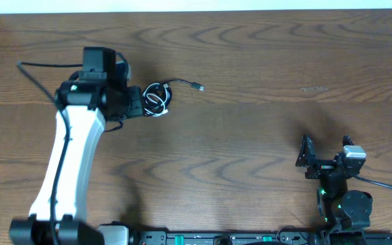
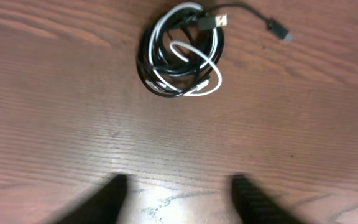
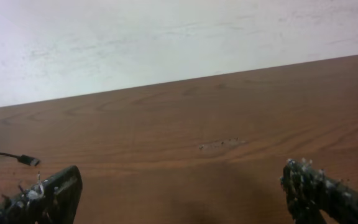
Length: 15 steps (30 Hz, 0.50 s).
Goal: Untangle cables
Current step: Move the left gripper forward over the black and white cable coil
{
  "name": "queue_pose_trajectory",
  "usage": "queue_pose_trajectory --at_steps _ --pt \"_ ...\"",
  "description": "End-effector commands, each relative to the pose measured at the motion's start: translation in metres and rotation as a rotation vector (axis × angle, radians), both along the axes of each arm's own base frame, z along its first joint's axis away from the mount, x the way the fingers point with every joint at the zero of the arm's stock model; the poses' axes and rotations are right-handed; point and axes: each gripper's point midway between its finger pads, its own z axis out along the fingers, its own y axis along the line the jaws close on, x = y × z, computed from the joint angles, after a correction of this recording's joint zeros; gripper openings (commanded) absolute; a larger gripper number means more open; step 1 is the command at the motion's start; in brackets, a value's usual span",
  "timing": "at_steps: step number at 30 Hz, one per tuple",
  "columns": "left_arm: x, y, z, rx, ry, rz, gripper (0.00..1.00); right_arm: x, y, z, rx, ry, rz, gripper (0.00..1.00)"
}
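Tabletop (image 1: pixel 250 122) of brown wood grain fills the overhead view, and the right wrist camera shows a white wall (image 3: pixel 166 37) behind its far edge. The left arm (image 1: pixel 73 150), white with a black wrist, reaches from the near edge towards the far left part of the table. The right arm (image 1: pixel 346 197) sits folded low at the near right, well apart from the cords. The left gripper (image 1: pixel 136 102) points at the bundle. In its own wrist view its blurred dark fingers (image 2: pixel 114 193) stand apart with only bare wood between them, so the jaws are open and hold nothing; the bundle lies ahead of the fingertips, not between them. The right gripper (image 1: pixel 306 160) is spread wide and empty over bare wood, its two fingers (image 3: pixel 48 193) at opposite sides of the right wrist view. The black cable (image 2: pixel 146 62) is wound in a small round coil on the table just beside the left gripper. The white cable (image 2: pixel 213 78) is looped through and over that same coil, the two tangled together. One free black end runs out of the coil to the right and stops at a small plug (image 2: pixel 278 29), lying flat on the wood. A flat plug with a metal tip (image 2: pixel 216 20) rests on the coil's far rim.
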Motion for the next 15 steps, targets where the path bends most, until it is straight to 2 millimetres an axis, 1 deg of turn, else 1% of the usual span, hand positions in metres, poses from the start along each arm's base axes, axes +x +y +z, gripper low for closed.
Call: queue_pose_trajectory --at_steps 1,5,6,7,8,10,12,15 --pt "0.009 -0.002 -0.018 -0.037 0.058 0.053 0.07 0.0 -0.001 0.0 -0.013 0.0 -0.005 0.99" --pt "0.02 -0.002 -0.044 -0.061 0.119 0.144 0.09 0.0 -0.001 0.0 -0.013 -0.001 -0.005 0.99" --pt "0.025 -0.001 -0.051 -0.054 0.127 0.164 0.16 0.0 -0.001 0.0 -0.013 -0.001 -0.005 0.99" --pt "0.029 0.003 -0.058 -0.04 0.132 0.193 0.25 0.0 -0.001 0.0 -0.013 0.0 -0.005 0.99" --pt "0.034 0.008 -0.065 -0.019 0.134 0.231 0.32 0.0 -0.001 0.0 -0.013 0.0 -0.005 0.99" --pt "0.043 0.018 -0.078 0.017 0.136 0.309 0.4 0.0 -0.001 0.0 -0.013 -0.001 -0.005 0.99" --pt "0.05 0.021 -0.089 0.025 0.136 0.355 0.42 0.0 -0.001 0.0 -0.013 -0.001 -0.005 0.99" --pt "0.058 0.021 -0.103 0.017 0.143 0.382 0.43 0.0 -0.001 0.0 -0.013 -0.001 -0.005 0.99"
